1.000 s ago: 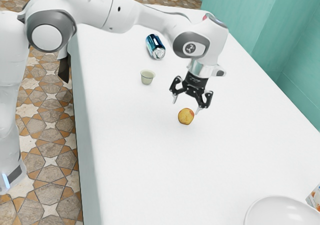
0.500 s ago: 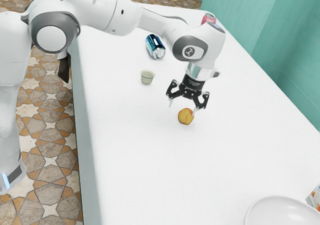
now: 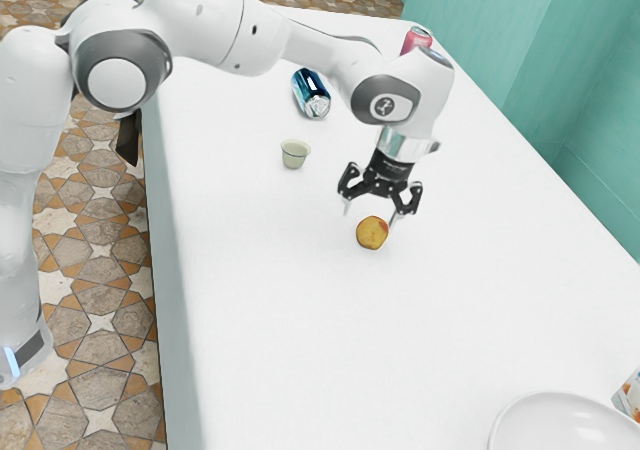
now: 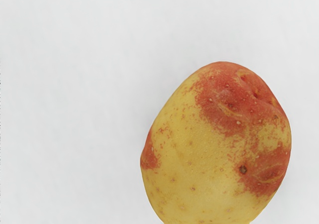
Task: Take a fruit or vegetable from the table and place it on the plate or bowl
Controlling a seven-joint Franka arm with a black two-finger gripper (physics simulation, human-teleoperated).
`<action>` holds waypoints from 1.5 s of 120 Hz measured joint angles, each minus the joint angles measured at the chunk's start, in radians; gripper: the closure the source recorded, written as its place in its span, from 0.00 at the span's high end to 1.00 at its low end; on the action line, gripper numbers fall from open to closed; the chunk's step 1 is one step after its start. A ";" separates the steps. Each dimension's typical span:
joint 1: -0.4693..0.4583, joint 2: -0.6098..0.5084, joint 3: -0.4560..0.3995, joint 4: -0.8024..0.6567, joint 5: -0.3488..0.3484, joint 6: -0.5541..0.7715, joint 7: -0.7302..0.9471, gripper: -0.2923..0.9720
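A yellow potato with red patches [image 3: 372, 233] lies on the white table [image 3: 260, 270]. My gripper [image 3: 369, 211] hangs open just above it, slightly toward the exterior view's left, fingers spread and touching nothing. In the wrist view the potato [image 4: 217, 147] sits close under my hand, lying on the bare tabletop. A white plate [image 3: 560, 425] rests at the table's near right corner, well away from the potato.
A small pale green cup [image 3: 294, 153] stands behind and left of the gripper. A blue can [image 3: 310, 92] lies on its side farther back, and a red can [image 3: 416, 38] stands behind the arm's wrist. An orange-and-white carton [image 3: 630, 392] sits beside the plate.
My hand has stayed in nearly the same place over the potato. The fingers stay spread and the potato has not moved.
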 joint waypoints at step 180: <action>0.008 0.067 -0.002 0.025 0.064 0.072 0.144 0.77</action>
